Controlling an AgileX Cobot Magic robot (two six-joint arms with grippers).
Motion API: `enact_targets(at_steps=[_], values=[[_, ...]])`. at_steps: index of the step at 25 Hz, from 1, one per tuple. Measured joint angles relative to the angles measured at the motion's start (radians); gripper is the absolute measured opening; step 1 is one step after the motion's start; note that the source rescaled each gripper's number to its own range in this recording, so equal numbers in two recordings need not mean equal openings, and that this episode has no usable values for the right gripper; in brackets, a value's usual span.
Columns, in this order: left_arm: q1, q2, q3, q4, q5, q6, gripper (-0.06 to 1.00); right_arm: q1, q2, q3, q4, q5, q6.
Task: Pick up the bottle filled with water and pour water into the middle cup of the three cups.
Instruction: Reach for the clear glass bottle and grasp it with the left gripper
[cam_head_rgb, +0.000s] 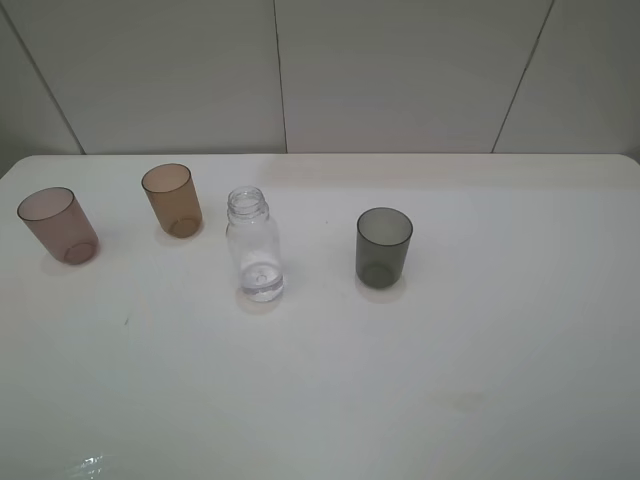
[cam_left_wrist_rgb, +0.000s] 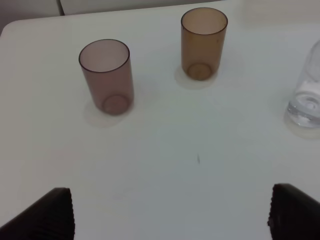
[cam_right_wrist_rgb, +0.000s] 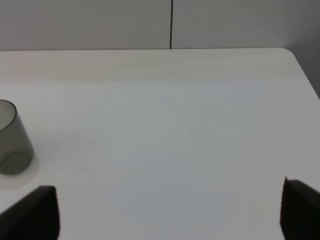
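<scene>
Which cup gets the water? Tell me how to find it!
Start at the white table. Find the clear bottle standing on it. The middle cup stands beside it and is amber orange-brown, unlike the pinkish cup and the dark grey cup.

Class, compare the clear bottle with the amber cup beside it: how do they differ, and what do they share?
The bottle is colourless; the amber cup is orange-brown. The bottle is taller than the cup. The bottle narrows to a threaded neck; the cup has a wide rim. Both stand upright, open-topped and see-through.
</scene>
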Motion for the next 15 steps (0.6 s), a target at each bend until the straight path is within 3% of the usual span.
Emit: enact_targets(at_steps=[3, 7, 10, 15], values=[[-0.031, 0.014, -0.010, -0.008, -0.038, 0.003, 1.00, 0.000, 0.000, 0.000, 0.000, 0.000, 0.000], [-0.035, 0.088, -0.017, -0.059, -0.201, 0.018, 1.00, 0.000, 0.000, 0.000, 0.000, 0.000, 0.000], [-0.035, 0.205, -0.018, -0.136, -0.264, 0.070, 1.00, 0.000, 0.000, 0.000, 0.000, 0.000, 0.000], [-0.035, 0.443, -0.018, -0.326, -0.383, 0.239, 1.00, 0.000, 0.000, 0.000, 0.000, 0.000, 0.000]])
